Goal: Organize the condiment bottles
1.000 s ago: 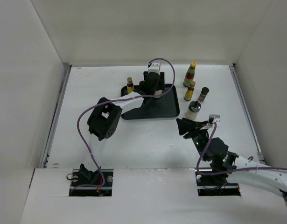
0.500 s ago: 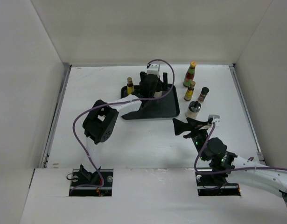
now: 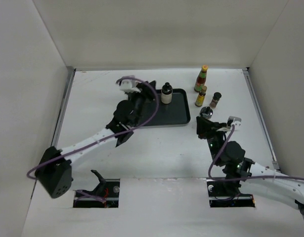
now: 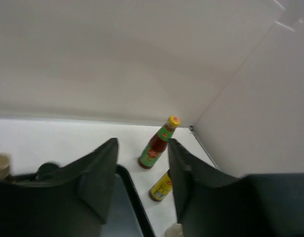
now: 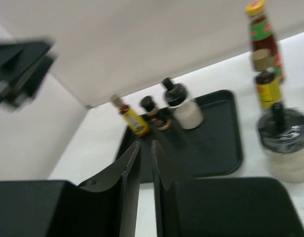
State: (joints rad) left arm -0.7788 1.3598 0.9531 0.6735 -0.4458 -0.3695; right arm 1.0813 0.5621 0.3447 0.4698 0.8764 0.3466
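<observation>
Where tray (image 3: 177, 109) ends, four bottles (image 3: 201, 79) clustered

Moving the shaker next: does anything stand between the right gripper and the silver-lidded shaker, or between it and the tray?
Nothing visible does. The shaker stands below and ahead of the right gripper, nothing between them. Only bare table separates it from the tray; the left arm covers just the tray's left side.
</observation>
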